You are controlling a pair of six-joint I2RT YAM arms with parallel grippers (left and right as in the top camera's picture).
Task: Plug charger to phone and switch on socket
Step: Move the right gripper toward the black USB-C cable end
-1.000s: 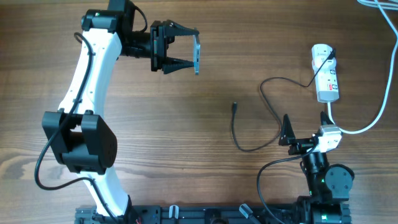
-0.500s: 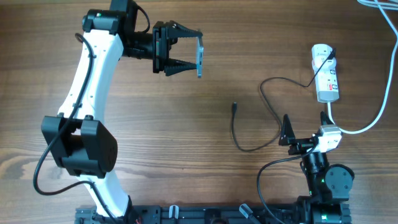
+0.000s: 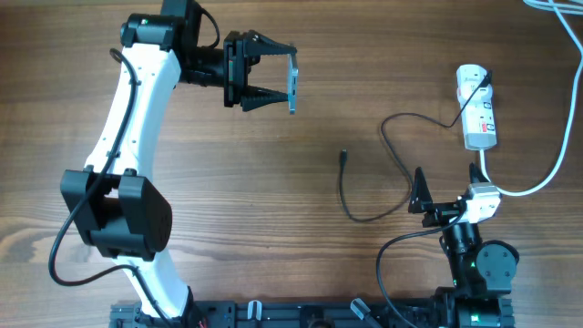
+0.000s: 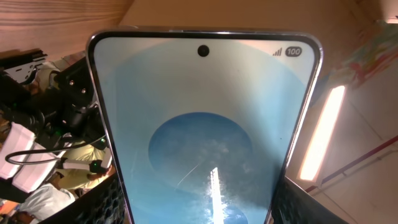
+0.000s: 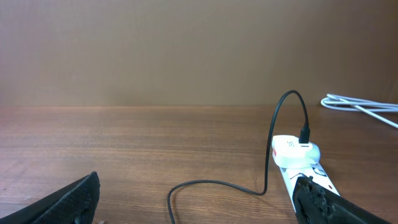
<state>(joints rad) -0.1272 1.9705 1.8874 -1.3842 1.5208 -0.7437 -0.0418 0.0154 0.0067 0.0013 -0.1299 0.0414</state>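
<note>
My left gripper (image 3: pixel 281 79) is shut on the phone (image 3: pixel 291 80) and holds it on edge above the table at the upper middle. In the left wrist view the phone's blue screen (image 4: pixel 202 130) fills the frame between my fingers. The charger, a thin black cable (image 3: pixel 393 159), loops from the socket to its connector tip (image 3: pixel 343 156), which lies free on the table mid-frame. The socket (image 3: pixel 476 107) is a white power strip at the right with a black plug in it; it also shows in the right wrist view (image 5: pixel 298 155). My right gripper (image 3: pixel 421 193) is open and empty near the cable (image 5: pixel 217 183).
A thick white cord (image 3: pixel 556 155) runs from the power strip's near end up the right edge of the table; more of it lies coiled at the far right (image 5: pixel 360 106). The arm bases stand along the front edge.
My left gripper with the phone has shifted slightly to the right over the last second. The right arm and the cable have not moved.
</note>
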